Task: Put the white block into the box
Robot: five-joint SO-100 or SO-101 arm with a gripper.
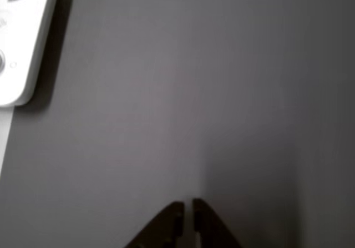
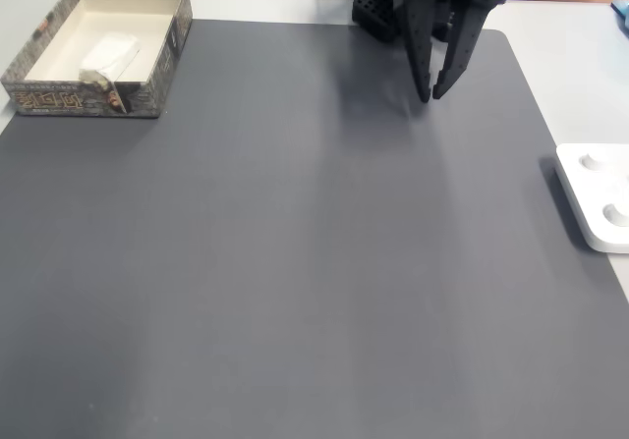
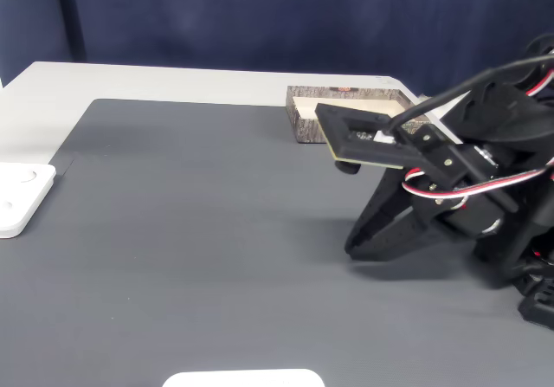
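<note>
Dark fingertips of the gripper (image 1: 188, 214) enter the other view from the bottom edge, standing almost together with only a thin slit between them and nothing in it. Below them lies bare grey mat (image 1: 183, 92); a white knobbed panel (image 1: 22, 37) sits at the upper left corner.

Next, in a fixed view from above the far side, the box (image 2: 98, 100) stands at the upper left corner of the mat, and the white block (image 2: 110, 54) lies inside it against the pale floor. Judged from this, the placing is done; what remains is at most the arm's return to rest. The gripper (image 2: 430, 93) hangs at the top centre, well apart from the box, fingers narrowly parted at the tips and holding nothing. The panel (image 2: 595, 203) lies at the right edge.

Finally, in a fixed view from the side, the gripper (image 3: 355, 250) points down toward the tabletop (image 3: 173, 93), empty, near the mat surface; whether it touches cannot be told. The box (image 3: 307, 123) sits behind it.
</note>
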